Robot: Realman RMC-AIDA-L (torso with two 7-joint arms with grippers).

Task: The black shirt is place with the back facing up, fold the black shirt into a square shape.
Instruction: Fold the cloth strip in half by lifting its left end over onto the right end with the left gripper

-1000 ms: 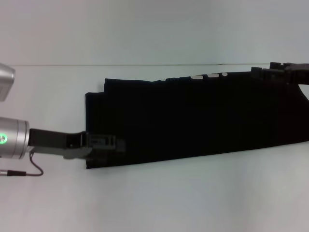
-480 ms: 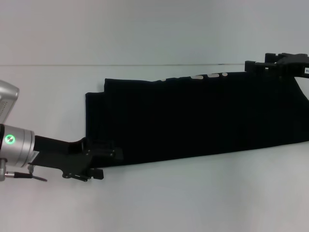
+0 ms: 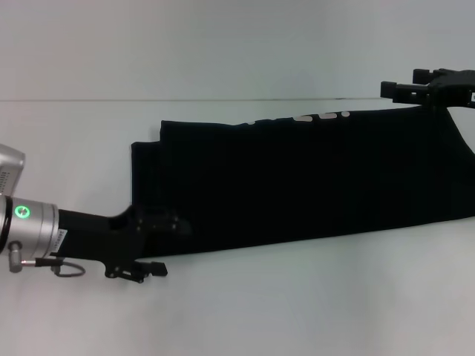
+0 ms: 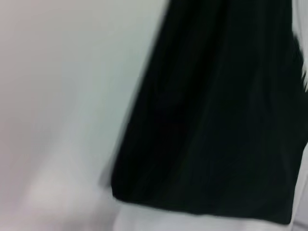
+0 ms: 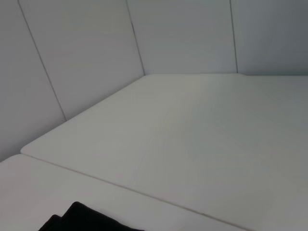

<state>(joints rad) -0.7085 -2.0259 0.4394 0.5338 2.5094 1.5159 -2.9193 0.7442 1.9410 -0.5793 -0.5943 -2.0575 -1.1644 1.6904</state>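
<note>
Black shirt [image 3: 312,178] folded strip on white table [image 3: 297,297]; left hand [image 3: 159,241] at near-left corner, right hand [image 3: 404,90] far-right edge; grips unclear.

Black shirt [image 3: 312,178] cut off at right edge; left wrist view blurred; left hand [image 3: 159,245] fingers lost against dark cloth; right hand [image 3: 397,90] fingers unclear.

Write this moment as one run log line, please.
black shirt: folded long strip on table | left gripper: near-left corner | right gripper: far-right corner

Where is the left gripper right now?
In the head view the left gripper is low on the robot's left, at the near left corner of the black shirt on the white table.
</note>
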